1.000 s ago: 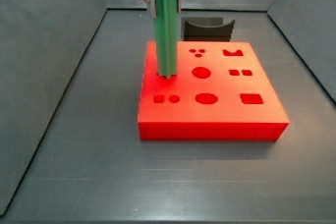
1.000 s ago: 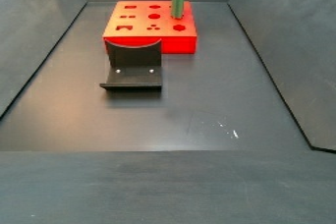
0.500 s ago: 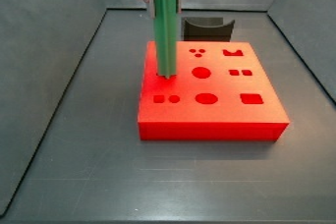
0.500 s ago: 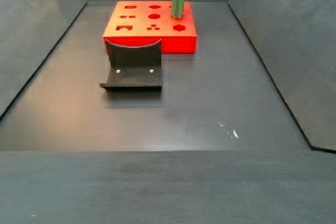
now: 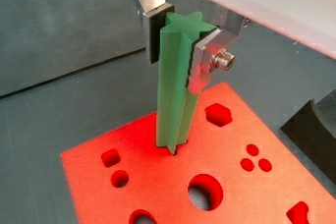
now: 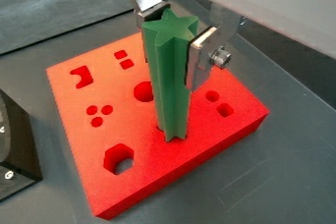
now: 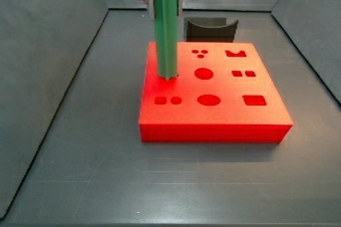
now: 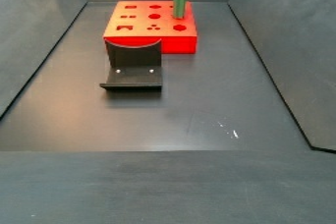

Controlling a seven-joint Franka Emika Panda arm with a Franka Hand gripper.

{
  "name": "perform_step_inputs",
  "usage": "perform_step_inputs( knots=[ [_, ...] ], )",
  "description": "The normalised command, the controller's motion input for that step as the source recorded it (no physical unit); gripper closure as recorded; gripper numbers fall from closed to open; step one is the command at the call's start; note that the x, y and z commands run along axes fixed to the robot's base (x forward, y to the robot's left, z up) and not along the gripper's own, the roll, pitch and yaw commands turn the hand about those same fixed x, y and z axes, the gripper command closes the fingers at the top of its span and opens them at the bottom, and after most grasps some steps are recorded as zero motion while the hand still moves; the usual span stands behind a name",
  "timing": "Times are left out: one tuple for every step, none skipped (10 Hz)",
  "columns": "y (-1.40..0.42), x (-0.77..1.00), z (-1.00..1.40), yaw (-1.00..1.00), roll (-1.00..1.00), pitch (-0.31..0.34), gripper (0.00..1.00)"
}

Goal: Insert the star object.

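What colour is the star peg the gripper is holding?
Green. The star object, clamped in the gripper above the red block, shows best in a wrist view.

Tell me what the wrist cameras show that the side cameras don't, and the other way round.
Only the wrist views show the gripper closely: silver fingers clamped on the star object near its top, and the peg's star-shaped end. Only the side views show the whole fixture beside the red block. Both show the peg upright, its lower end at a hole in the block.
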Motion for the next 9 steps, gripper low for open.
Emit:
perform_step_inputs(
  knots=[
    [0.00,0.00,-0.79,-0.05,0.06,0.174,1.00],
    [0.01,0.00,-0.54,-0.04,0.15,0.234,1.00],
    [0.00,0.00,-0.30,-0.06,0.23,0.311,1.00],
    [0.00,0.00,-0.10,-0.05,0.28,0.371,1.00],
    [-0.07,0.00,-0.15,-0.05,0.28,0.364,1.00],
    [-0.18,0.00,-0.30,-0.02,0.27,0.306,1.00],
    [-0.22,0.00,-0.45,-0.04,0.24,0.236,1.00],
    [-0.28,0.00,-0.71,-0.09,0.21,0.124,1.00],
    [-0.15,-0.05,-0.93,-0.11,0.05,0.000,1.00]
  ],
)
